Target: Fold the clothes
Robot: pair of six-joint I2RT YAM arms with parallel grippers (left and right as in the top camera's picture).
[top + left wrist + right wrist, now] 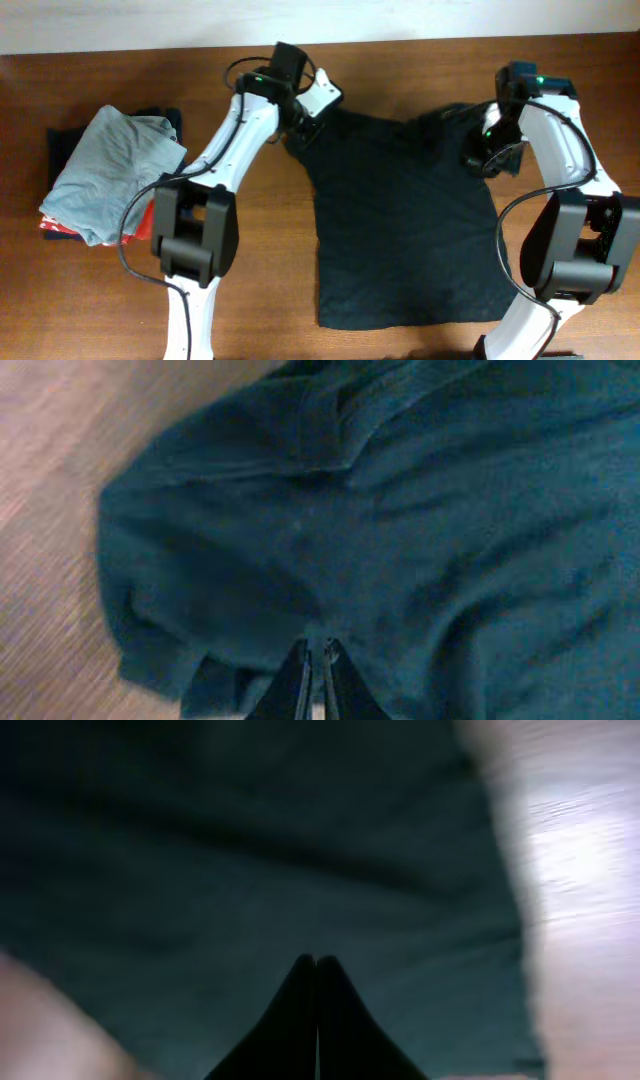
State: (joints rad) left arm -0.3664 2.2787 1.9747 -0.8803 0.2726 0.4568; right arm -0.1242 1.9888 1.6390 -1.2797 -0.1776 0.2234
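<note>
Though blur hides any grasp, left gripper [316,647] and right gripper [316,962] sit clenched on the T-shirt [405,230].

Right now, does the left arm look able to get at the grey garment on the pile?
Probably yes. The grey garment lies uncovered atop the pile on the left arm's side, with nothing over it. The left gripper, shut at the shoulder of the black T-shirt, would have to swing over.

garment stack [100,180] L side, front-L table [60,300] free
</note>
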